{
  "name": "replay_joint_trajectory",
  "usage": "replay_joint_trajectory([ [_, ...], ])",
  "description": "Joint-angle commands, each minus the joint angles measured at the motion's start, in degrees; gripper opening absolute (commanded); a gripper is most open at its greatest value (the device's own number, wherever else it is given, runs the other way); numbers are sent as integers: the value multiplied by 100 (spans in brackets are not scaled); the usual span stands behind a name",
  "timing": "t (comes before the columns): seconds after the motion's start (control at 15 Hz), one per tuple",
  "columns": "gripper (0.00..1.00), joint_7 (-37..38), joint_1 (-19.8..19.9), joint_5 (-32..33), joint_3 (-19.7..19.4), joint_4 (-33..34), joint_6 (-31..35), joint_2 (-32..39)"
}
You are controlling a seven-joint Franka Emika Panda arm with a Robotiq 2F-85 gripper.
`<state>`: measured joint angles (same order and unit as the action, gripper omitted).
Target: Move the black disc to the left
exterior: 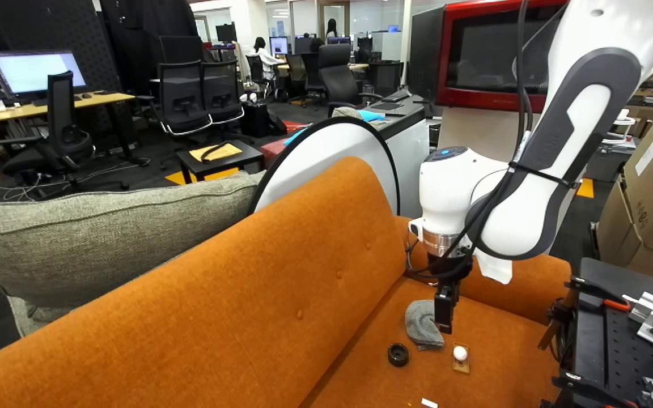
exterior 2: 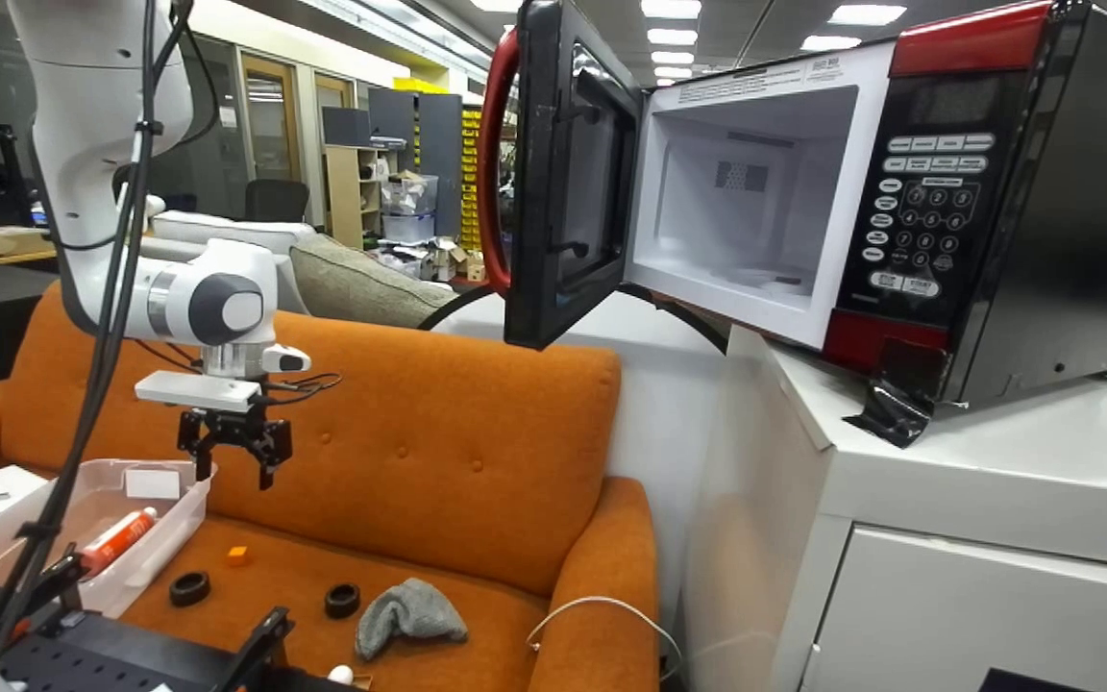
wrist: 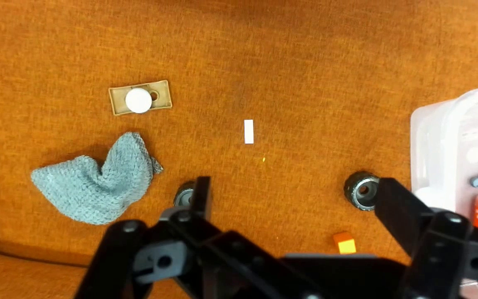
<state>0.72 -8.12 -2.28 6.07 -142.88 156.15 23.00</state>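
Note:
Two black wheel-like discs lie flat on the orange sofa seat; which one the task means cannot be told. One disc (wrist: 184,194) is near the grey cloth, partly hidden by a finger in the wrist view; it shows in both exterior views (exterior: 398,355) (exterior 2: 342,601). The other disc (wrist: 361,191) is near the clear plastic bin, its edge covered by the other finger; it also shows in an exterior view (exterior 2: 189,588). My gripper (wrist: 295,184) is open and empty, above the seat and apart from both discs. It shows in both exterior views (exterior: 444,317) (exterior 2: 234,473).
A grey cloth (wrist: 98,182), a tan holder (wrist: 162,94) with a white knob (wrist: 138,100), a white strip (wrist: 249,131) and an orange cube (wrist: 345,243) lie on the seat. A clear bin (exterior 2: 193,505) stands at one end. The sofa backrest (exterior 2: 438,423) rises behind.

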Motion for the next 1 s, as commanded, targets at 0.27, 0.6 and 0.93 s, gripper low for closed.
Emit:
replay_joint_trajectory([
  [0.27,100,23,48,33,34,-39,-24,-154],
  [0.6,100,-210,205,-178,215,-8,398,-66],
  [0.93,100,-374,338,-256,437,427,1400,654],
])
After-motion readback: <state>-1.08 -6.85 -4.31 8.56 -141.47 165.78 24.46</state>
